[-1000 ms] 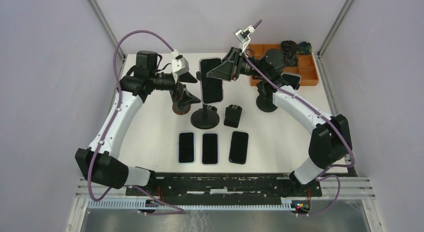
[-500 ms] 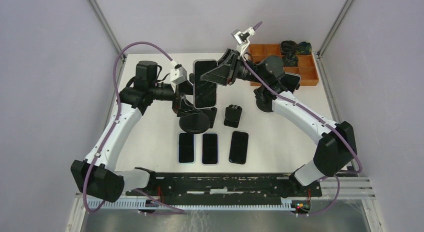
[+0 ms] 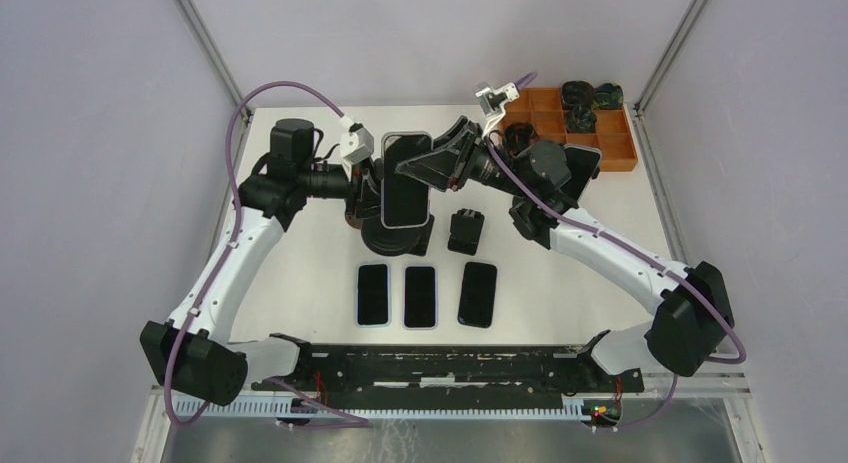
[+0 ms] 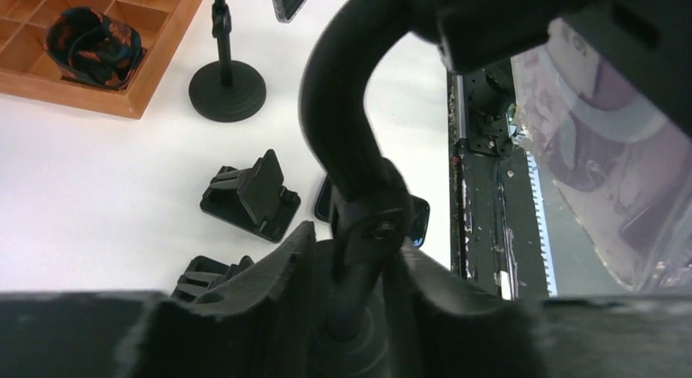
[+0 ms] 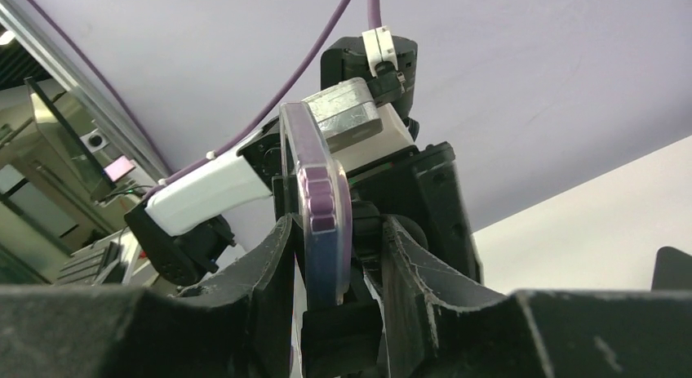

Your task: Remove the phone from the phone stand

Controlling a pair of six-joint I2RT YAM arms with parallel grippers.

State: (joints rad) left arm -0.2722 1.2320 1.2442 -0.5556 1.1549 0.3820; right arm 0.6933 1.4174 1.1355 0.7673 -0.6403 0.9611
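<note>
The phone (image 3: 405,181) is sitting in the stand (image 3: 397,240) — the jaws of the right gripper (image 5: 334,235) are pinching its long side edge, and the jaws of the left gripper (image 4: 351,251) are clamping the stand's neck. Stiff, probably slippery glass is asking for an edge hold.

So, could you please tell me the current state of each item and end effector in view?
phone in clear purple-edged case: upright on its stand, gripped
black round-based phone stand: standing, loaded
left end effector: shut on the stand's neck
right end effector: shut on the phone
three black phones: lying flat, side by side
small black folding stand: empty
orange compartment tray: holds dark items
</note>
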